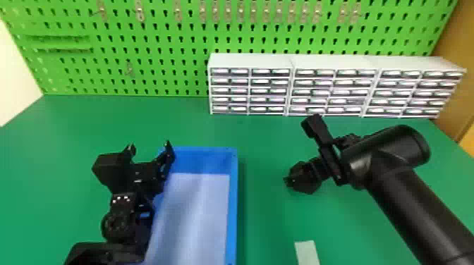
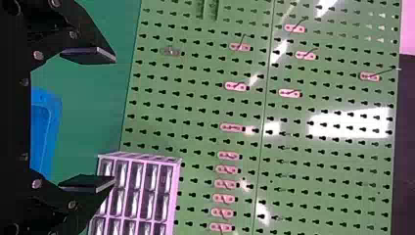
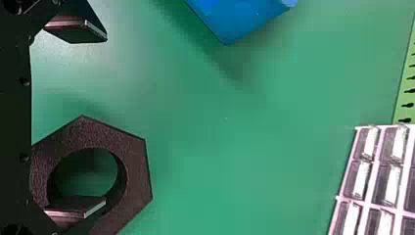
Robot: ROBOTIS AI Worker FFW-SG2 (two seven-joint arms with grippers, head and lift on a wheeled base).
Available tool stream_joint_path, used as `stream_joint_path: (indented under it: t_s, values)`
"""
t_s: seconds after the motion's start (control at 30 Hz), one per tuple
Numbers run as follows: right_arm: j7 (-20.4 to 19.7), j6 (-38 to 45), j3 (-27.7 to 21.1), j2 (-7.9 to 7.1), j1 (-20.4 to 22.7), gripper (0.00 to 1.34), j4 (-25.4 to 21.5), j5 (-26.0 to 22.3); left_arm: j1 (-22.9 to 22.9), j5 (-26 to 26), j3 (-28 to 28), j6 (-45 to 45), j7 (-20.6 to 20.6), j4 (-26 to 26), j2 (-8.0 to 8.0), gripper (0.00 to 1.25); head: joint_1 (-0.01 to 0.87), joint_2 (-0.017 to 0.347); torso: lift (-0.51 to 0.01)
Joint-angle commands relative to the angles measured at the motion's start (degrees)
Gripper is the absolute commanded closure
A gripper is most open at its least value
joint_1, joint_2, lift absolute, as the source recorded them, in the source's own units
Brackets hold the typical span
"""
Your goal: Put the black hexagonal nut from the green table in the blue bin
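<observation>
The black hexagonal nut [image 1: 306, 180] is right of the blue bin [image 1: 232, 197], at my right gripper [image 1: 328, 155]. In the right wrist view my right gripper [image 3: 97, 121] stands open, its two fingers far apart. One fingertip shows against the hole of the nut [image 3: 134, 169]; whether it is inside the hole or above it, I cannot tell, nor whether the nut touches the table. My left gripper [image 1: 150, 149] is idle over the bin's left edge, and in the left wrist view the left gripper [image 2: 115, 119] is open with nothing between its fingers.
White drawer cabinets [image 1: 250, 61] stand at the back right of the green table [image 1: 105, 119], before a green pegboard [image 1: 169, 38]. A pale strip [image 1: 307, 252] lies near the front edge, right of the bin. A brown panel [image 1: 455, 74] borders the right side.
</observation>
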Motion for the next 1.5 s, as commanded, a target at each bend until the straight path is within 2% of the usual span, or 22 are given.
stream_joint_path:
  t_s: [0.0,0.73,0.8,0.87,0.93,1.0,1.03,1.17,1.3,1.47]
  values:
    - [0.0,-0.4,0.4,0.28,0.1,0.13,1.0,-0.2,-0.2,0.0,0.0,0.0,0.0,0.0,0.0,0.38,0.657,0.057,-0.095]
    - [-0.1,-2.9,2.3,-0.07,-0.8,0.14,8.1,-1.6,-0.6,-0.1,0.0,0.0,0.0,0.0,0.18,0.38,0.657,0.057,-0.095]
    - [-0.1,-3.0,2.2,-0.07,-0.7,0.2,8.6,-1.8,-0.6,-0.1,0.0,0.0,0.0,0.0,0.18,0.38,0.657,0.057,-0.095]
    - [-0.1,-3.2,2.2,-0.07,-0.6,0.32,8.8,-1.9,-0.6,-0.1,0.0,0.0,0.0,0.0,0.26,0.38,0.657,0.057,-0.095]
    - [-0.1,-3.2,2.3,0.02,-0.6,0.62,8.8,-1.6,-0.6,-0.1,0.0,0.0,0.0,0.0,0.26,0.38,0.657,0.057,-0.095]
    - [-0.1,-3.2,2.3,0.02,-0.6,0.85,8.9,-1.6,-0.7,-0.1,0.0,0.0,0.0,0.0,0.26,0.38,0.657,0.057,-0.095]
    - [-0.1,-3.2,2.1,0.02,-0.6,0.88,8.9,-1.6,-0.7,-0.1,0.0,0.0,0.0,0.0,0.26,0.38,0.657,0.057,-0.095]
    - [-0.1,-3.5,1.6,0.02,-0.6,0.9,8.8,-1.4,-0.7,-0.1,0.0,0.0,0.0,0.1,0.26,0.38,0.657,0.057,-0.095]
    - [-0.1,-3.5,1.6,-0.16,-0.6,1.0,8.8,-1.1,-0.8,-0.1,-0.1,0.0,0.0,0.1,0.35,0.38,0.657,0.057,-0.095]
    - [-0.1,-4.0,0.9,-0.16,-0.1,1.0,8.8,-0.7,-0.8,-0.1,-0.1,0.0,0.0,0.1,0.44,0.38,0.657,0.057,-0.095]
